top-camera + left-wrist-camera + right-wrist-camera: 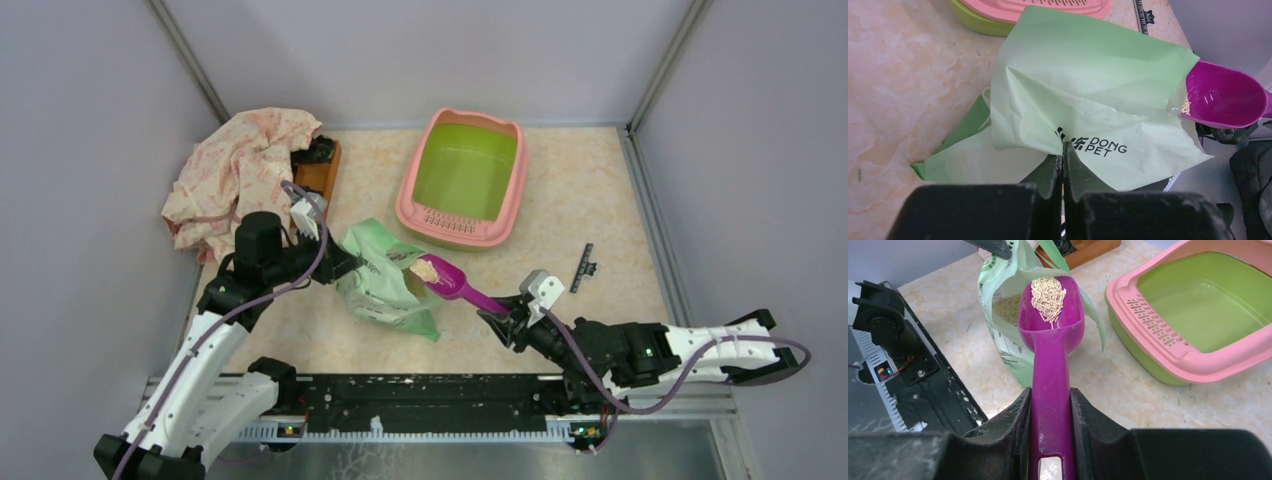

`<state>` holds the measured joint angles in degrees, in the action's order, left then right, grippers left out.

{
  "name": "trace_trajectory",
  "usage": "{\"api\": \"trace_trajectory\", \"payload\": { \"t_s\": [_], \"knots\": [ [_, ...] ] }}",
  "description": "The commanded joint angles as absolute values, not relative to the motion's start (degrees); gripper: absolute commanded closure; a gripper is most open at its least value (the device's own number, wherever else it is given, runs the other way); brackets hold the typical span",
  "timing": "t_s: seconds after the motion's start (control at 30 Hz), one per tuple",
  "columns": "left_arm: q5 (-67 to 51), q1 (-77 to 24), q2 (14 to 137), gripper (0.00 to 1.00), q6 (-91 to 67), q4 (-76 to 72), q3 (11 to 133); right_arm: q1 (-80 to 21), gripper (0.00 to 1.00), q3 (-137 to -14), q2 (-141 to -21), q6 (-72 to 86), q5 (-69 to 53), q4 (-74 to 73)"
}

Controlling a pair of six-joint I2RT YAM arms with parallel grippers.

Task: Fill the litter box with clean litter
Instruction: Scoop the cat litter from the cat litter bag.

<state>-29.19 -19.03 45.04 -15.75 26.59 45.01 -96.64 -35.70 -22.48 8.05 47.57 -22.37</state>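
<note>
The litter box (408, 208) with pink rim and lime-green inside stands empty at the table's back middle, also in the right wrist view (1168, 347). My right gripper (1050, 395) is shut on the handle of a magenta scoop (1050, 370). A small heap of clean litter (1047, 297) lies in the scoop's bowl (427, 269), held just outside the bag's mouth. The light green bag (385, 285) stands left of centre. My left gripper (1063, 146) is shut on a fold of the bag (1083, 85), holding it up. More litter (1007, 306) shows inside the bag.
A crumpled floral cloth (240, 170) lies at the back left over a wooden block (318, 172). A small black strip (584, 266) lies on the table to the right. The black base rail (430, 405) runs along the near edge.
</note>
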Motion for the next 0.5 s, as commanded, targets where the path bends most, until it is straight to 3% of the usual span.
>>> {"api": "trace_trajectory", "payload": {
  "t_s": [0.0,0.47],
  "knots": [
    [-29.7,-19.0,44.7,1.00,-14.3,23.4,48.1,-96.9,1.00,-34.7,-21.5,4.2,50.2,-13.0],
    [-29.3,-19.0,45.1,1.00,-14.1,23.0,48.9,-96.9,1.00,-39.7,-19.1,2.2,44.1,-16.2]
  ]
}}
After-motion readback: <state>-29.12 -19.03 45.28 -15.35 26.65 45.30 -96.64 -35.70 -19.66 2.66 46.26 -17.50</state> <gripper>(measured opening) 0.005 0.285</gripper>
